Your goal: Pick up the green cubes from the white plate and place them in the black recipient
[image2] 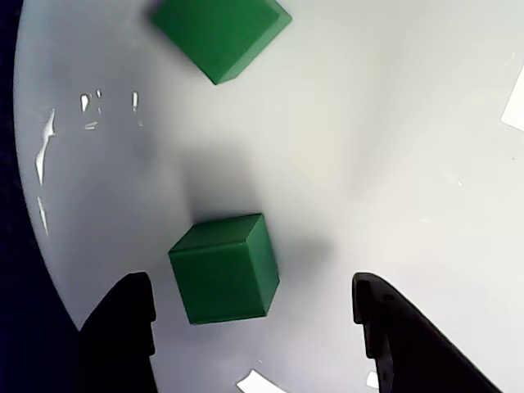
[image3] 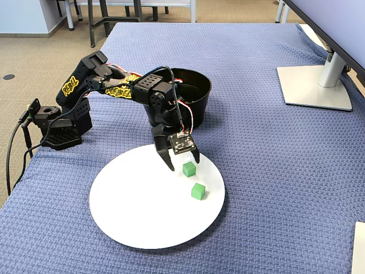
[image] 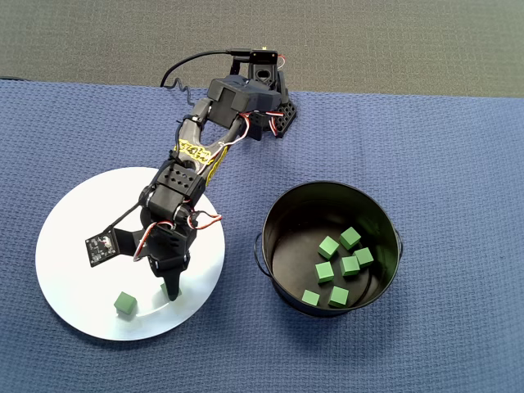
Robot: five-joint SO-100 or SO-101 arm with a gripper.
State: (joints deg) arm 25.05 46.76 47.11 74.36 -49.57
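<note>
Cube (image2: 225, 268) near plate (image2: 393, 147) edge: light, rigid, matte; sitting between spread gripper (image2: 254, 327) jaws, awaiting grip on opposite flat faces.

An office or classroom: a monitor stand (image3: 317, 85) sits on the blue-cloth worktop (image3: 256, 171), with chair legs (image3: 102, 17) on beige carpet (image3: 34, 63) beyond.

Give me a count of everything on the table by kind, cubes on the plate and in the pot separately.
Green cubes on white plate: 2
Green cubes in black pot: 7
Plates: 1
Pots: 1
Monitor stand: 1
Total: 12
</note>
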